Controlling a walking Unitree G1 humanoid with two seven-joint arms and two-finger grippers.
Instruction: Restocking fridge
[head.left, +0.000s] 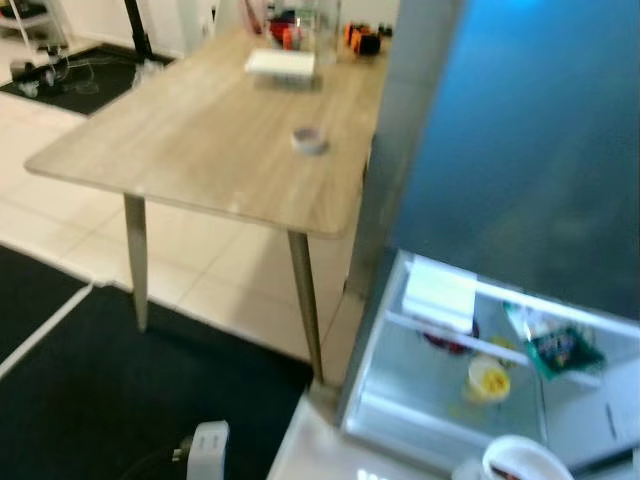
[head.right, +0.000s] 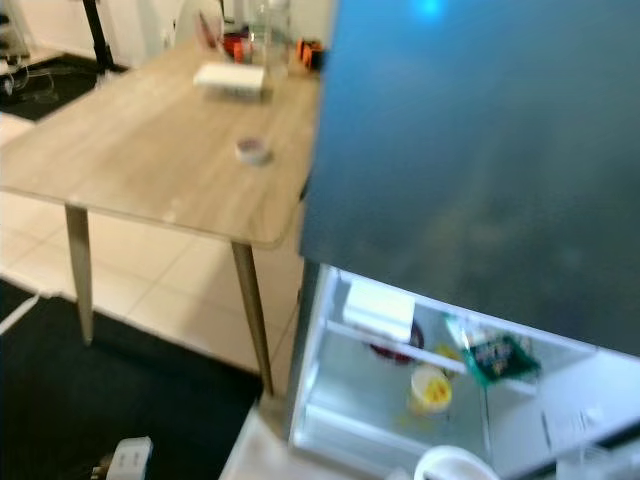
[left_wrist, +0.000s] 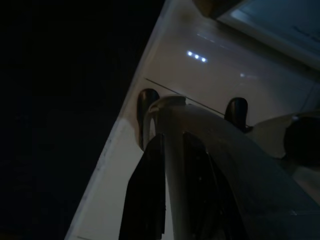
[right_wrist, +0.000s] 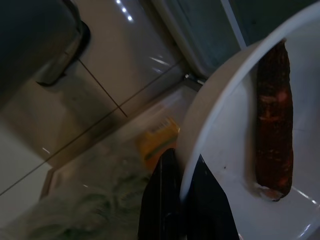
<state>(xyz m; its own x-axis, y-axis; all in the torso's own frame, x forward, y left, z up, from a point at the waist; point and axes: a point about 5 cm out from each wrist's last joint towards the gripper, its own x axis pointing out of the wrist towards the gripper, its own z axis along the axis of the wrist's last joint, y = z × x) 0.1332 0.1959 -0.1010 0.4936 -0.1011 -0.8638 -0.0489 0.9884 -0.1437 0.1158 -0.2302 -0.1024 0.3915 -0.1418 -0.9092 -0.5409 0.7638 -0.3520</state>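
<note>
Right pincer pinches one white bowl's rim; inside, one dark, perhaps sausage-like piece.

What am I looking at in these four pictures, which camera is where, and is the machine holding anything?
This is a wheeled humanoid robot restocking a fridge. The two wide pictures come from cameras in its head, looking down at a wooden table and an open fridge beside it. On the table lie a white box, a small round thing and blurred items at the far end. The fridge holds a white package, a yellow tub and a green packet. The two dark pictures come from wrist cameras. The right gripper pinches the rim of a white bowl holding a dark reddish strip of food. The left gripper holds nothing.
</note>
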